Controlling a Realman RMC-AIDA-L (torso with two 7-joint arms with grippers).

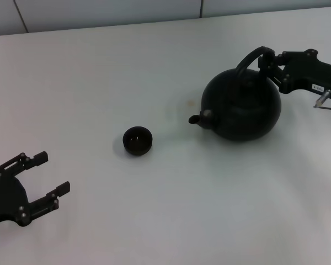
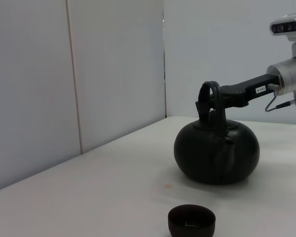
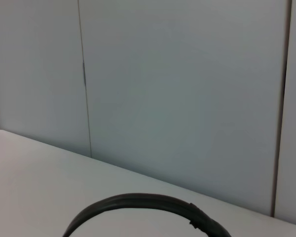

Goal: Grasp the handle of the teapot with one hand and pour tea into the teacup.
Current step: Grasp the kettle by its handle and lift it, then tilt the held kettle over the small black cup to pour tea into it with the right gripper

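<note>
Idling at near left, left gripper point(image 1: 49, 175) sits with fingers spread, holding nothing. Teacup point(image 1: 138, 140) at centre, upright, looks empty. Teapot point(image 1: 241, 106) on the table point(image 1: 99, 72) right of it, well apart, spout toward the cup. Right gripper point(image 1: 268, 67) clamped on the handle point(image 1: 248, 59) from far right. Grasp looks done; lift, carry and pour remain.

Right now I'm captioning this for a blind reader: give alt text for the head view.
The right gripper is at the arched handle of a large round matte black teapot on a white table. Its spout faces a tiny dark teacup; the left gripper sits open, near-left.
</note>
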